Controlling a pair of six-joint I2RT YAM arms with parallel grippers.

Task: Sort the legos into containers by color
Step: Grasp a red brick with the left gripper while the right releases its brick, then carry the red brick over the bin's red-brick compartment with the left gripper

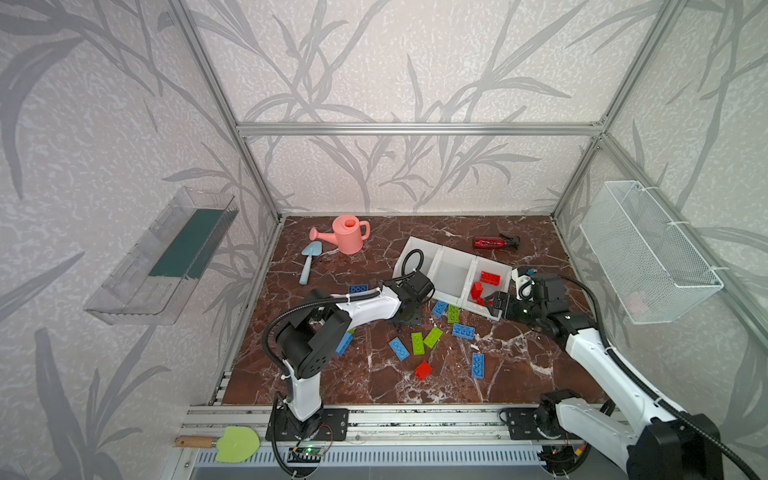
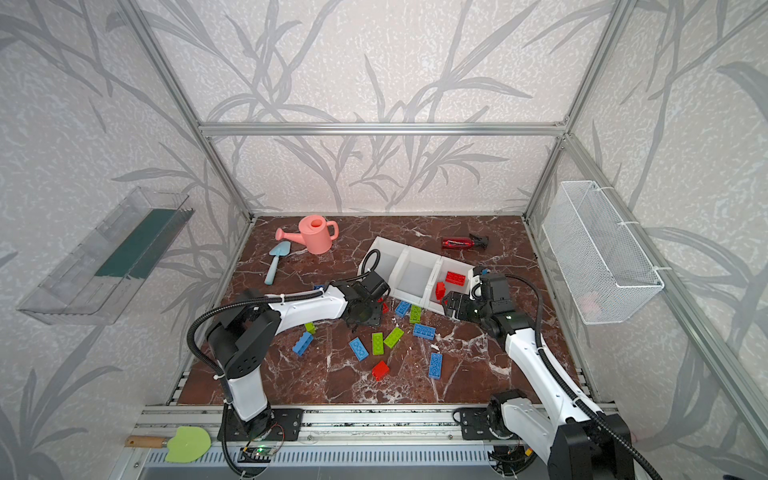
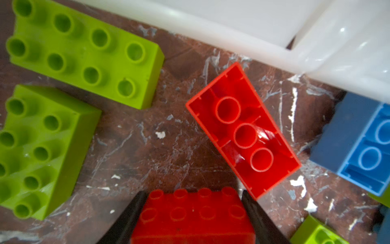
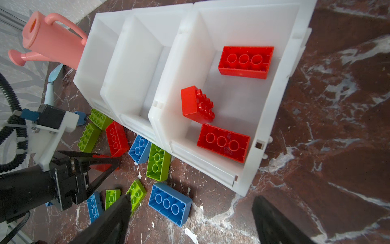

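Pinched in left claw point(image 3: 193, 193): red brick point(image 3: 194, 215) on table point(image 3: 147, 147), just beside an upturned red point(image 3: 242, 131), liable to be dragged or knocked on lifting. Spread and empty at the right bin's point(image 4: 274, 109) front: right claw point(image 4: 191, 197), a likely obstruction at drop-off. Counted: 3 bins point(image 1: 451, 276); 3 reds point(image 4: 245, 62) inside the right one, 3 loose; 6 blues point(image 1: 478, 365); at least 5 greens point(image 1: 417, 343).

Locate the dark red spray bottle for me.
In both top views the spray bottle lies on its side at the back right of the marble table, just behind the row of white bins and apart from them.
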